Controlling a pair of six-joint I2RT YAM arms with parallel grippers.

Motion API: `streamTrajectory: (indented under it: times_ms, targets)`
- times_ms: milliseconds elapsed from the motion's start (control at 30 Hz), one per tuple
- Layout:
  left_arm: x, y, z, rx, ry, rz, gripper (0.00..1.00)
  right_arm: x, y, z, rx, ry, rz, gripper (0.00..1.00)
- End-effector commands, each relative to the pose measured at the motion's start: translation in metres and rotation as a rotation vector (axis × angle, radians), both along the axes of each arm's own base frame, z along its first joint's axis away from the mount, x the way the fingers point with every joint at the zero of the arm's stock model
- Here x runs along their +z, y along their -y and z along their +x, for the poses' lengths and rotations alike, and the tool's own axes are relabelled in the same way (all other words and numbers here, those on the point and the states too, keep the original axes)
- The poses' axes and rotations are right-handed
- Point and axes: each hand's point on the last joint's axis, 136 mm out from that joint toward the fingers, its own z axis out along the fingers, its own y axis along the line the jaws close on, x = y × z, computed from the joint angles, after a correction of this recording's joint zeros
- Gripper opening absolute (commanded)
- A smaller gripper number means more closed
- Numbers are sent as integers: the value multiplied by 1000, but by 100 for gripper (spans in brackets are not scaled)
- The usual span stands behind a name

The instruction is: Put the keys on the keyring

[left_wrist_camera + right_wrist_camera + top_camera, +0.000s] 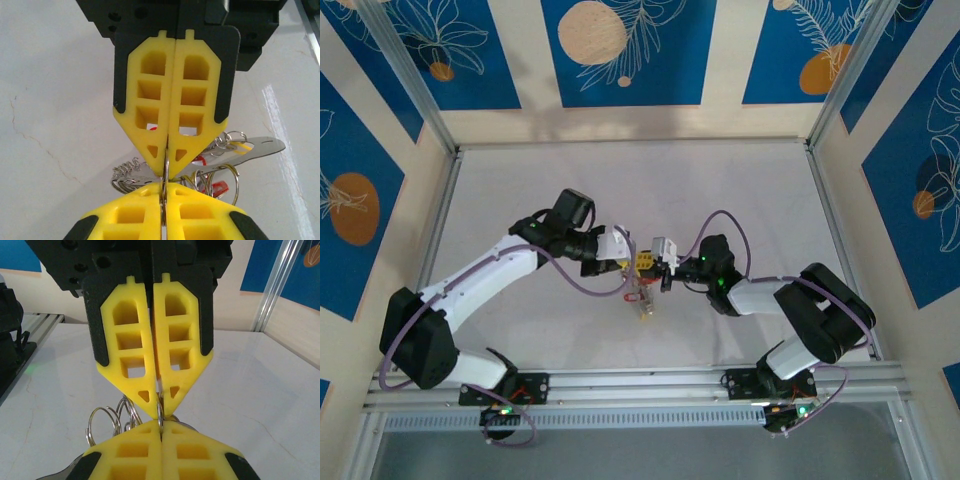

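My two grippers meet tip to tip over the middle of the table. The left gripper (626,263) (164,187) and the right gripper (663,266) (161,425) each have their yellow fingers shut on the thin metal edge of the keyring (165,174) (160,409). The ring runs edge-on between both pairs of fingertips. Below and beside the grip hang the keys (642,300): a flat silvery key (260,147), red tags (220,188) and small split rings (102,422). In the left wrist view the right gripper (168,171) faces me from above.
The white table (620,190) is walled in by cream and blue panels (620,50) on three sides. An aluminium rail (640,382) runs along the near edge by the arm bases. Free room lies on all sides of the grippers.
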Motion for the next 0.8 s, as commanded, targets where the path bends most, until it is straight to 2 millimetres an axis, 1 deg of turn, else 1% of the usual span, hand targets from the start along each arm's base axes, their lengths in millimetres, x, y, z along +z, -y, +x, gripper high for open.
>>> streamTrajectory:
  times_ms: [0,100,133,167,200,267,300,400,533,667,700,767]
  targets:
    - [10,13,-8,-54,-32,-90,8,12,-4,-1,1,65,29,0]
    - [10,13,-7,-44,-44,-85,6,9,-4,0,-17,64,11,0]
    - [10,12,-9,-53,-51,-82,0,8,-4,1,-21,64,7,0]
    - [11,13,-10,-63,-58,-77,0,7,-4,2,-28,60,-1,0]
    - [11,12,-11,-68,-63,-69,0,6,-3,3,-33,57,-9,2]
    - [8,9,-9,-64,-48,-24,0,4,-1,6,-56,53,-33,15]
    - [5,8,-8,-55,-29,9,0,4,0,7,-66,52,-45,19]
    - [-1,2,-4,-48,29,124,0,1,2,6,-65,63,-101,22]
    - [-4,-3,-3,-56,75,253,0,2,3,5,-59,69,-136,23]
    - [0,0,-3,-62,103,291,0,-1,2,5,-56,41,-144,21]
    - [2,2,-4,-66,105,285,0,-1,1,5,-54,36,-141,17]
    - [5,5,-4,-66,105,272,0,-1,0,4,-45,24,-133,7]
